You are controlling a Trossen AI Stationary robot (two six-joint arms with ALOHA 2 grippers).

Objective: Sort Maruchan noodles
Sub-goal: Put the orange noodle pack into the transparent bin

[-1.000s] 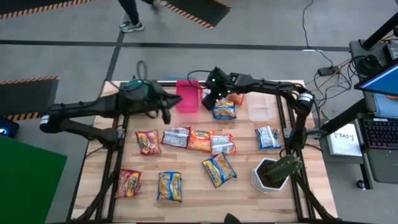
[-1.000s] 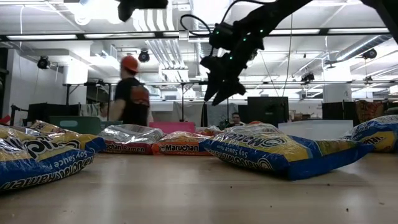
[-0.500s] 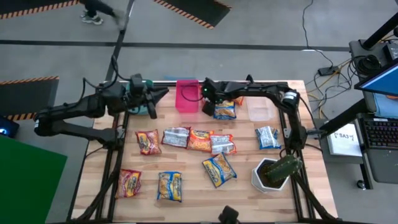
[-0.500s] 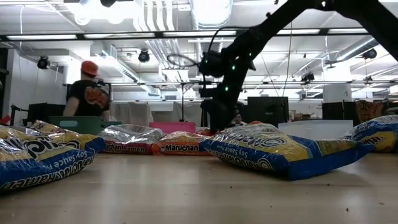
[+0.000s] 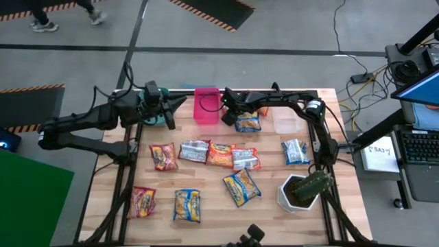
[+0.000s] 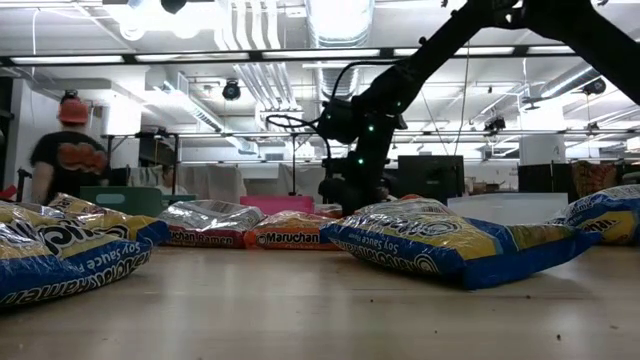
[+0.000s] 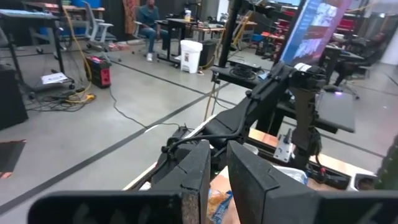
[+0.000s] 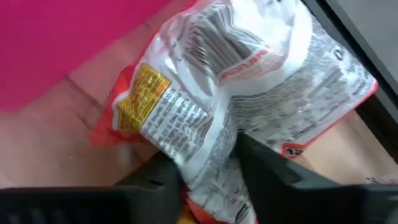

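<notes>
Pinching an orange packet between its fingers, the right gripper sits just beside the pink bin. Only the right wrist view shows that grip; overhead the packet's hidden. Left gripper, jaws nearly together and holding nothing, hangs on the bin's other side. More noodle packets lie scattered nearer the front than the bin.

Low view: "Maruchan" on the orange packet; "Ramen" on the silver packet; "soy sauce" on the yellow-and-blue packet, print inverted
</notes>
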